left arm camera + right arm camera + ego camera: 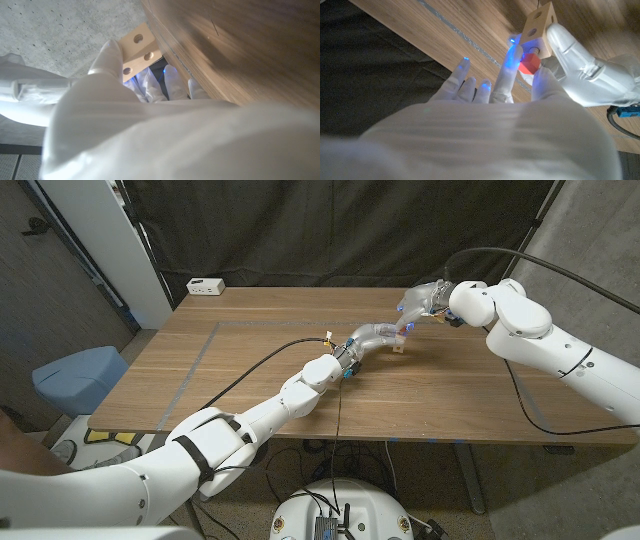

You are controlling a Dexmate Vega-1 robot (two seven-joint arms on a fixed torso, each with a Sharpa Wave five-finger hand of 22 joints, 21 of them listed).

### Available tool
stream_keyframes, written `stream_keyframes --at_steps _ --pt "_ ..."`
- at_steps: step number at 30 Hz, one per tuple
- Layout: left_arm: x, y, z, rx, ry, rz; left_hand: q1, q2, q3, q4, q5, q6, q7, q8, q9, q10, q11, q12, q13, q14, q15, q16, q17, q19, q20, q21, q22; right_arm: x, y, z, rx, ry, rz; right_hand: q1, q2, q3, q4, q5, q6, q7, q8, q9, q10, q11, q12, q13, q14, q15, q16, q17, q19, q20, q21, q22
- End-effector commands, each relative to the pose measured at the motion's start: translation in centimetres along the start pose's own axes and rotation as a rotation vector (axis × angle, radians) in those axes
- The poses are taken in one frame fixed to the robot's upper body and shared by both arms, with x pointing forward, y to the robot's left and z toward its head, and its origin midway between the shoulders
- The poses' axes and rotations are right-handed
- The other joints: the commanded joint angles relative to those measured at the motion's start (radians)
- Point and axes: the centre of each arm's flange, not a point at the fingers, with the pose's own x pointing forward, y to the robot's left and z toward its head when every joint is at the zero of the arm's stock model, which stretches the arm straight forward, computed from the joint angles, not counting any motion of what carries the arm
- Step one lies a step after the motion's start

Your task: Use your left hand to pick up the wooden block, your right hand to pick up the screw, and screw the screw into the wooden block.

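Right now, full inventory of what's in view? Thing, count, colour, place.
wooden block: one, pale wood with round holes, held above the table's middle, slightly right
screw: one, red head, at the block's face
table: one, brown wood with grey tape lines
power strip: one, white, far left corner of the table
chair: one, light blue, left of the table
left robot hand: one, white, grips the block
right robot hand: one, white, pinches the screw

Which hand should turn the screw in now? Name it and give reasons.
Right. The right hand pinches the red-headed screw at a hole in the wooden block, while the left hand grips that block.
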Motion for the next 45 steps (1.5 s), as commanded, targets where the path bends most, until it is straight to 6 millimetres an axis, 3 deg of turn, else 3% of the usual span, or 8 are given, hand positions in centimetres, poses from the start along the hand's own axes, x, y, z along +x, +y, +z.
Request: stream_keyframes --at_steps 1,9,19,29,41,45 --pt "0.1 0.0 0.1 0.000 -0.004 -0.002 -0.014 0.057 0.014 0.008 0.003 0.068 0.032 0.006 0.013 0.011 -0.006 0.007 0.095 0.009 -0.098 0.000 0.003 0.006 0.001 0.005 0.004 0.3 0.4 0.4 0.004 0.004 -0.004 -0.010 0.003 -0.008 0.000 -0.003 0.032 0.004 0.009 -0.001 0.016 -0.003 0.009 -0.002 0.014 -0.075 0.007 0.000 0.016 -0.002 0.008 0.002" --pt "0.1 -0.1 0.2 -0.001 -0.005 -0.004 -0.014 0.057 0.016 0.008 0.004 0.068 0.031 0.006 0.013 0.012 -0.006 0.007 0.095 0.010 -0.097 -0.001 0.003 0.006 0.001 0.005 0.005 0.4 0.5 0.6 0.008 0.016 -0.017 -0.032 0.015 -0.017 0.003 -0.003 0.086 0.011 0.013 -0.008 0.046 0.003 0.012 -0.003 0.033 -0.076 0.010 0.000 0.025 -0.001 0.007 0.003" --pt "0.1 -0.1 0.1 -0.003 -0.004 -0.004 -0.014 0.059 0.018 0.008 0.006 0.068 0.031 0.005 0.013 0.011 -0.005 0.007 0.096 0.010 -0.097 -0.002 0.002 0.006 0.001 0.005 0.005 0.5 0.7 0.7 0.004 0.039 -0.023 -0.047 0.027 -0.024 -0.002 -0.003 0.177 0.011 0.023 -0.014 0.084 -0.019 0.013 -0.006 0.050 -0.083 0.008 -0.003 0.033 0.001 0.005 0.003" --pt "0.1 -0.1 0.1 -0.002 -0.004 -0.004 -0.016 0.058 0.019 0.008 0.007 0.069 0.030 0.006 0.013 0.012 -0.005 0.007 0.096 0.010 -0.098 -0.003 0.002 0.006 0.000 0.005 0.005 0.2 0.8 0.6 0.006 0.051 -0.039 -0.064 0.035 -0.031 -0.001 -0.005 0.224 0.014 0.023 -0.018 0.113 -0.016 0.015 -0.008 0.062 -0.087 0.009 -0.003 0.036 -0.001 0.004 0.003" --pt "-0.1 -0.1 0.1 -0.005 -0.006 -0.001 -0.017 0.059 0.020 0.008 0.008 0.069 0.032 0.005 0.013 0.013 -0.006 0.007 0.097 0.011 -0.097 -0.003 0.002 0.006 0.001 0.005 0.005 -0.7 0.2 0.2 0.002 0.062 -0.031 -0.149 -0.001 -0.072 0.021 -0.011 0.219 0.017 -0.004 -0.020 0.115 -0.013 0.002 -0.009 0.065 -0.076 0.001 -0.002 0.030 0.005 0.000 0.003" --pt "-0.1 -0.1 0.1 -0.005 -0.008 0.000 -0.018 0.059 0.021 0.008 0.008 0.069 0.030 0.005 0.012 0.012 -0.005 0.007 0.096 0.012 -0.097 -0.003 0.001 0.007 0.001 0.005 0.005 -0.9 0.0 0.0 0.004 0.064 -0.017 -0.197 -0.018 -0.092 0.035 -0.009 0.190 0.016 -0.028 -0.019 0.098 -0.006 -0.010 -0.009 0.055 -0.064 -0.009 -0.001 0.017 0.009 -0.003 0.004"
